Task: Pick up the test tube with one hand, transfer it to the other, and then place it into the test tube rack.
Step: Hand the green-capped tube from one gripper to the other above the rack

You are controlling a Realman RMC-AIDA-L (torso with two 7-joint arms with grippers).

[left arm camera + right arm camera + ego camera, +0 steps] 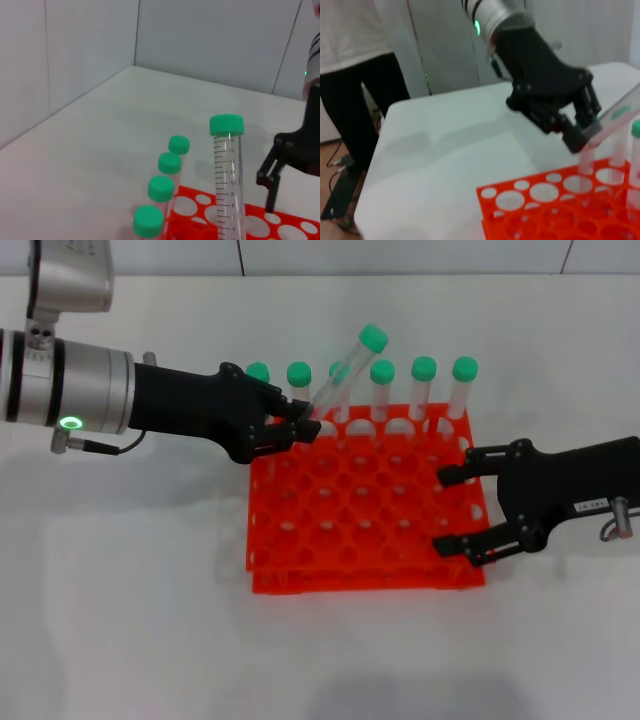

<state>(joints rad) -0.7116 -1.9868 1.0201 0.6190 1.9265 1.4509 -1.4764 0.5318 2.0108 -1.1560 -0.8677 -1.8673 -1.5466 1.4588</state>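
— So where are we with it?

— Well, I've got the left gripper (pixel 303 426) pinching the test tube (pixel 345 373) near its lower end, lifted clear of the back row and tilted, green cap leaning up and toward the right. It sits over the far-left part of the test tube rack (pixel 366 543). My right gripper (pixel 456 510) waits over the rack's right edge with its fingers spread wide, holding nothing.

— How would you do the handover?

— I'd bring the two together above the rack, not over the standing tubes (pixel 423 390), so a slip drops onto orange plastic rather than knocking the row. The right fingers should close on the upper body just under the cap, well apart from my left grip, and I'd release the left only once that hold looks firm. Smooth clear plastic could slide, I reckon, so squarely across the tube.

— And the surroundings?

— Plain white table (pixel 130 610), white panelled walls behind. From the right wrist view, a person in dark trousers (pixel 365 100) stands near the table's far end.
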